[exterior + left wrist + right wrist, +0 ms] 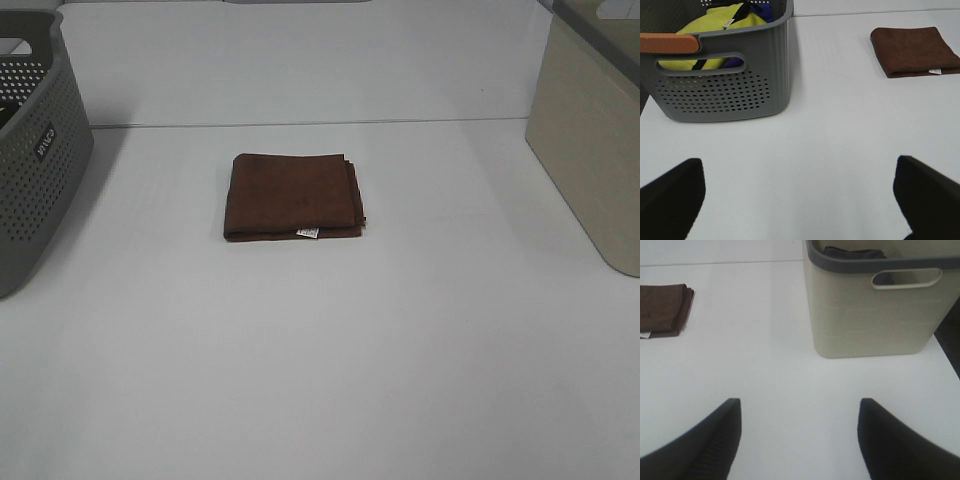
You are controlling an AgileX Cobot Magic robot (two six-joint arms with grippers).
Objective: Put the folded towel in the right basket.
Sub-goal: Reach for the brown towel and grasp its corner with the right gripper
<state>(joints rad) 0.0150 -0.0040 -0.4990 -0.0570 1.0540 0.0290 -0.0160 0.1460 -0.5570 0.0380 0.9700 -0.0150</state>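
A folded brown towel (pixel 293 196) with a small white tag lies flat on the white table, near the middle in the exterior high view. It also shows in the left wrist view (pixel 913 58) and in the right wrist view (pixel 662 309). The right basket (pixel 590 140) is beige with a grey rim; it also shows in the right wrist view (pixel 875 305) with dark cloth inside. My left gripper (pixel 800 200) is open and empty above bare table. My right gripper (pixel 799 440) is open and empty above bare table, between towel and basket. Neither gripper shows in the exterior high view.
A grey perforated basket (pixel 35 150) stands at the left edge; the left wrist view shows it (pixel 720 85) holding yellow and blue cloth. The table's back edge (pixel 320 122) runs behind the towel.
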